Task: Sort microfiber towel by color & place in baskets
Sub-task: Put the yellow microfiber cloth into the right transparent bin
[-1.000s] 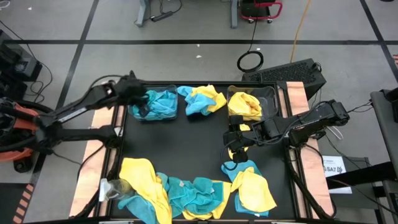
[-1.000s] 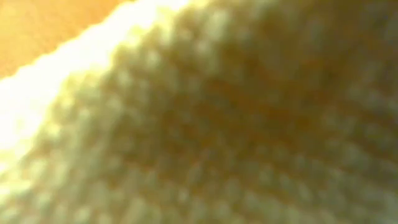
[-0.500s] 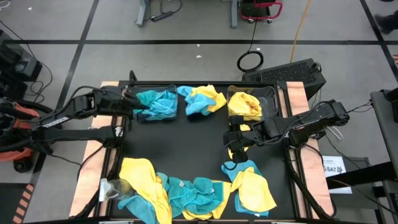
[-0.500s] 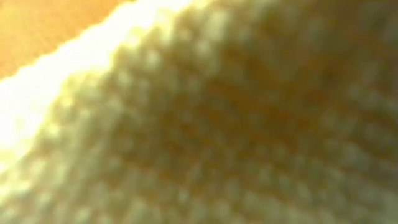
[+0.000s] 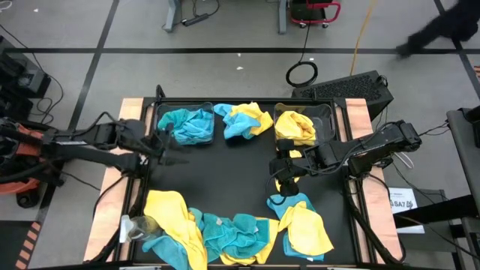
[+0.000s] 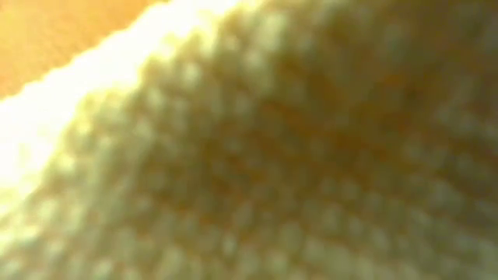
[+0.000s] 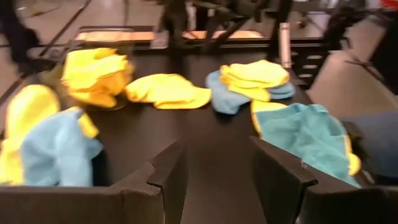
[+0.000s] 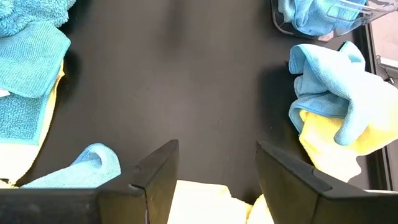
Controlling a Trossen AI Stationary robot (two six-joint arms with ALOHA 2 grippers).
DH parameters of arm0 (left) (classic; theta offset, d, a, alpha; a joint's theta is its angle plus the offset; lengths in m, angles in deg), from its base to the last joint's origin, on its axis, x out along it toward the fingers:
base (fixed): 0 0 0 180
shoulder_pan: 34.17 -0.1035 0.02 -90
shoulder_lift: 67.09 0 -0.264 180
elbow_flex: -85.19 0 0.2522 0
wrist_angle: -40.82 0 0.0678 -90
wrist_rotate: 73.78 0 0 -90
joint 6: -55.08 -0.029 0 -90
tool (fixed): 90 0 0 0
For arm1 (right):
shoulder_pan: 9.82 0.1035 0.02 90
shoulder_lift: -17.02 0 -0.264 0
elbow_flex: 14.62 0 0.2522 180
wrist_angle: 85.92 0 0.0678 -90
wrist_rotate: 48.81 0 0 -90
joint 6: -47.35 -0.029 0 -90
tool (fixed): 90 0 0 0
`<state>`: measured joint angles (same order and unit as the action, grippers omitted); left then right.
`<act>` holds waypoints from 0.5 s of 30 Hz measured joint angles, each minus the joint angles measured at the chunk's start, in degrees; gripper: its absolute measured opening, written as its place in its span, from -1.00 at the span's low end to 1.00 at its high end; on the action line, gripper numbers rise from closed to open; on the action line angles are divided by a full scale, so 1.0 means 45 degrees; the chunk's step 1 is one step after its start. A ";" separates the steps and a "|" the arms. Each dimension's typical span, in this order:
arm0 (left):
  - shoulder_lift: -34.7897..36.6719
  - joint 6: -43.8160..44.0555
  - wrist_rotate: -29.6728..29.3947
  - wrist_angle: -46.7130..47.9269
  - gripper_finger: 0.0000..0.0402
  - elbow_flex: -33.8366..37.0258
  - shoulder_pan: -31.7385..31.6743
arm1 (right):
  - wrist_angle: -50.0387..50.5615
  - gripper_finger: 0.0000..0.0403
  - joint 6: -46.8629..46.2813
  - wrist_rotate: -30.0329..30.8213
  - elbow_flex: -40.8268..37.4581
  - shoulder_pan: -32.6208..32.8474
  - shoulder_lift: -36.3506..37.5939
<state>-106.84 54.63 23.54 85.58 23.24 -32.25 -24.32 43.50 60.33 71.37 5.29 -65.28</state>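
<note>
Along near edge, towels [image 5: 225, 229] crosswise

Plenty of bare black surface [image 5: 217, 176] mid-table to pass through. Blocked along the far edge by the baskets [image 5: 319, 120] and towels [image 5: 244, 120], and near edge piled with more towels [image 5: 225, 229].

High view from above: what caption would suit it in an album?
Two robot arms over a black table strewn with yellow and teal towels; left gripper open and empty.
</note>
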 joint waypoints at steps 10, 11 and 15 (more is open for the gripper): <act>-0.0532 0.0039 -0.0029 -0.2416 -0.17 0.0647 0.2244 | -0.0074 0.01 0.0017 -0.0833 -0.0005 0.0054 0.0000; -0.0674 0.0039 -0.0062 -0.2586 -0.17 0.0647 0.2446 | -0.0094 0.01 0.0041 -0.0939 -0.0005 0.0075 0.0000; -0.1345 0.0029 -0.0155 -0.3176 -0.17 0.0661 0.3228 | -0.0218 0.01 0.0212 -0.1031 -0.0005 0.0265 0.0000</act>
<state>-112.89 54.76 22.84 71.28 26.21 -17.72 -25.30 44.45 55.69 71.34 6.48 -65.28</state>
